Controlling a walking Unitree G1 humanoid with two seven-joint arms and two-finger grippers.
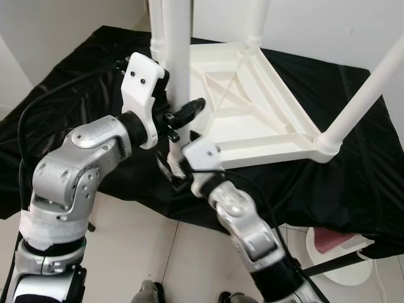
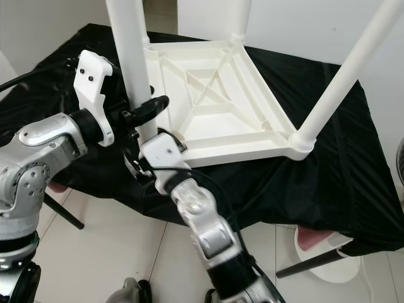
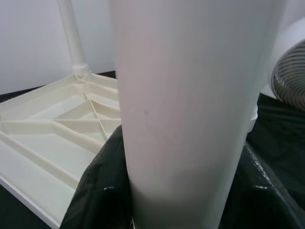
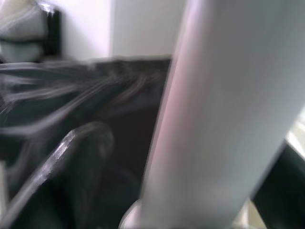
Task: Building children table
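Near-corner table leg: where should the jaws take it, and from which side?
Low on the round shaft of the near leg, just above its socket in the upturned tabletop. Come in level from the robot's side. The leg stands upright, so jaws closing across it sit square.

No readable text, labels, brands or nos. anywhere: white table top, its legs, black cloth and arm housings are all plain, w/o markings.
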